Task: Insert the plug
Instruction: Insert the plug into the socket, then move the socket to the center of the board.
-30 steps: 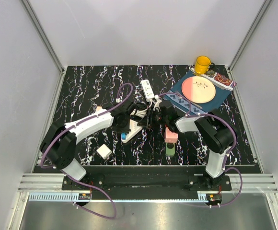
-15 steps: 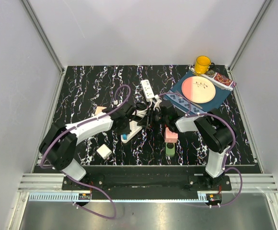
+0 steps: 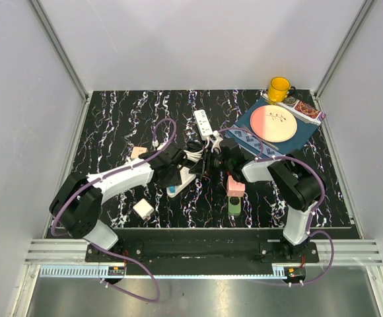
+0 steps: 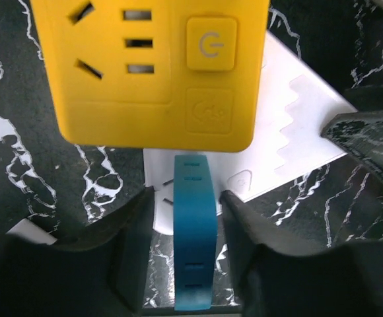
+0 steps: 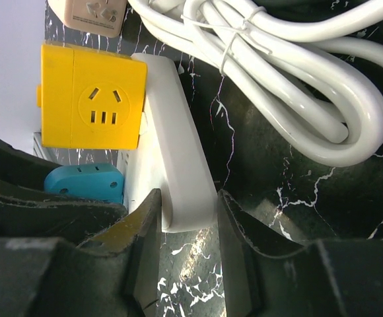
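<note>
While the left pincer (image 4: 188, 211) is standing narrowly parted around the blue plug (image 4: 195, 231), a sliver of gap showing beside each pad, the plug is sitting on edge at the near end of the white power strip (image 4: 297, 125), just beside a yellow adapter (image 4: 152, 66) on the marbled tabletop (image 3: 112, 125).

The plug is looking like a thin slab of hard plastic: light, stiff, smooth enough to slip between pads. The two broad flat faces, where the pads are now flanking it, are offering the likeliest hold.

Seen from the left wrist, its long axis is running along the strip's length, one narrow end aiming at the yellow adapter. Its prongs are hidden and are probably pointing down into the strip's face. Whether it is pressed fully home cannot be told.

Further right, the right pincer (image 5: 186, 211) is clamping the strip's edge through its thickness, one finger on the top face and one beneath, apparently bracing a light body that would otherwise be sliding under any push. Beyond it, a coiled white cable (image 5: 297, 86) is lying bundled on the tabletop.
</note>
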Controlling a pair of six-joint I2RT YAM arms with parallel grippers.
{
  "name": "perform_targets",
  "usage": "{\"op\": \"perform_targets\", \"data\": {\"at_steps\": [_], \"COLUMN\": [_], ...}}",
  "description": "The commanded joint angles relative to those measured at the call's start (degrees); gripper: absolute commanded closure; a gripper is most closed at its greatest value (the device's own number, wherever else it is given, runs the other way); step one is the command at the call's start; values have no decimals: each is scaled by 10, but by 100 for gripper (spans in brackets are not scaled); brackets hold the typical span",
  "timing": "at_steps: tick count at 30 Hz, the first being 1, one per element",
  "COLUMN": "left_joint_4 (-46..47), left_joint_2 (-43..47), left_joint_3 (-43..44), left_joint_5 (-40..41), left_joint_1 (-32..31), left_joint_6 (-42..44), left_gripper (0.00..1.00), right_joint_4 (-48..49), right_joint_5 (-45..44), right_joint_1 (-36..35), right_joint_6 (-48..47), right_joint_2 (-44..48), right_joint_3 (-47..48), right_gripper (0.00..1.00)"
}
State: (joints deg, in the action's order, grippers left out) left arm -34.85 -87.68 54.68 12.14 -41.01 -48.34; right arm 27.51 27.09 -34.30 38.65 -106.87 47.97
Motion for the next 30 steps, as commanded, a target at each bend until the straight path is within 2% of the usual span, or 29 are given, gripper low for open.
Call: {"op": "perform_targets", "data": {"at_steps": [1, 6, 11, 14, 16, 19, 25, 30], "left_joint_4": [-51, -72, -80, -80, -76, -42, 25, 72], "left_joint_2": [3, 66, 146, 205, 245, 297, 353, 371], "left_joint_3": [35, 64, 78, 79, 76, 62, 40, 17], "left_joint_5": [32, 60, 86, 105, 106, 100, 73, 79], "left_joint_1": [-11, -11, -10, -5, 6, 37, 119, 187], "left_joint_6": [0, 2, 7, 28, 54, 102, 201, 261], "left_gripper": [46, 27, 1, 1, 1, 1, 1, 1], "right_joint_4": [-43, -125, -163, -177, -199, -227, -234, -236], "right_joint_5": [2, -48, -78, -101, -132, -221, -290, -312], "right_joint_1": [-9, -9, -10, -30, -71, -118, -194, -240], "right_joint_6": [-35, -82, -104, -125, -143, -165, -135, -121], "right_joint_2": [39, 98, 153, 184, 200, 206, 170, 109], "right_joint_3": [18, 37, 35, 20, 18, 15, 8, 50], "right_gripper": [79, 69, 52, 46, 44, 42, 42, 42]}}
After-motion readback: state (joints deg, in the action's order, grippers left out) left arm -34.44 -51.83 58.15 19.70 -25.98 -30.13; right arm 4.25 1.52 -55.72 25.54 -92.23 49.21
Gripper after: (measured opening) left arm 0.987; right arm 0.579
